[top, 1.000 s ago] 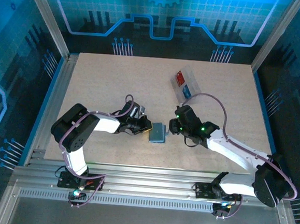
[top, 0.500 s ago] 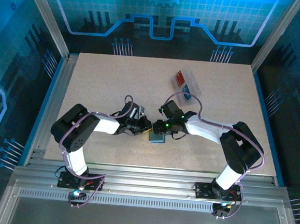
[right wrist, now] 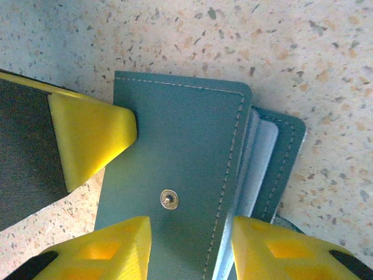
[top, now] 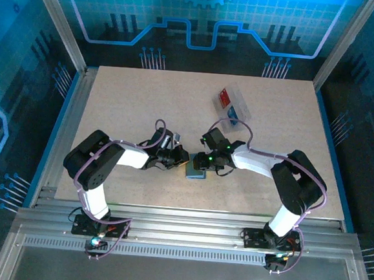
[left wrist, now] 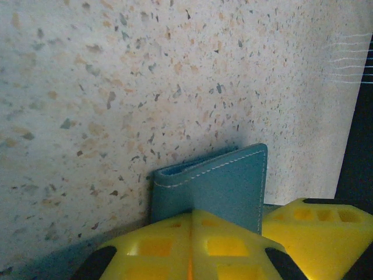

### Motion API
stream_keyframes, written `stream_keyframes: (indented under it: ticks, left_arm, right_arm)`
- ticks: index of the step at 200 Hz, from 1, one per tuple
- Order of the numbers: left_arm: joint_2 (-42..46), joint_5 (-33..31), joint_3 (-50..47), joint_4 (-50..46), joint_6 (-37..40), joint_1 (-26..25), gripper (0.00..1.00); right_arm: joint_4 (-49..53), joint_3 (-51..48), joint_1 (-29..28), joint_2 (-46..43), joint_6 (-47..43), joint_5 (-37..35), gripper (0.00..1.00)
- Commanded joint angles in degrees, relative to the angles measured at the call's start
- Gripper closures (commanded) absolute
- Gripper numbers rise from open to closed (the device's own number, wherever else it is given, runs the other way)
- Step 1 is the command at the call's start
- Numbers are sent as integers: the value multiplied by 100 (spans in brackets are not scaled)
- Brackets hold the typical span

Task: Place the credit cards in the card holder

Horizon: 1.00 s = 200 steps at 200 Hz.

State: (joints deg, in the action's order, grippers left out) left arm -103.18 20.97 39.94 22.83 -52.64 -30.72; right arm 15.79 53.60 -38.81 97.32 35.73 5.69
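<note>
The teal-grey card holder (top: 193, 173) lies on the table between my two grippers, its cover slightly ajar. In the right wrist view its snap stud (right wrist: 169, 199) faces up and pale inner pockets (right wrist: 261, 157) show at the right edge. My left gripper (top: 180, 157) is shut, its tips (left wrist: 191, 213) against the holder's (left wrist: 215, 181) near edge. My right gripper (right wrist: 189, 251) is open just above the holder (right wrist: 180, 146), its fingers straddling the stitched cover edge. The red credit card (top: 225, 96) and the blue one (top: 234, 111) lie in a clear tray.
The clear plastic tray (top: 242, 101) sits at the back right of the speckled table, behind my right arm. Aluminium rails frame the table at the front and left. Open tabletop lies to the left and at the far back.
My right gripper has swung left from beside the holder to over it, and its jaws have opened wider. The left gripper and the holder have stayed put.
</note>
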Motion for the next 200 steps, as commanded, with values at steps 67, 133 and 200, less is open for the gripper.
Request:
stream_keyframes:
  ticks: [67, 133, 200]
  left_arm:
    - [-581, -137, -294, -929, -130, -297, 91]
    - [-586, -175, -253, -973, -115, -390, 91]
    - [-669, -198, -198, -999, -113, -385, 91]
  right_arm:
    - [-193, -43, 64, -323, -92, 330, 75]
    - [570, 402, -29, -42, -206, -329, 77]
    - [1041, 728, -224, 93, -252, -911, 68]
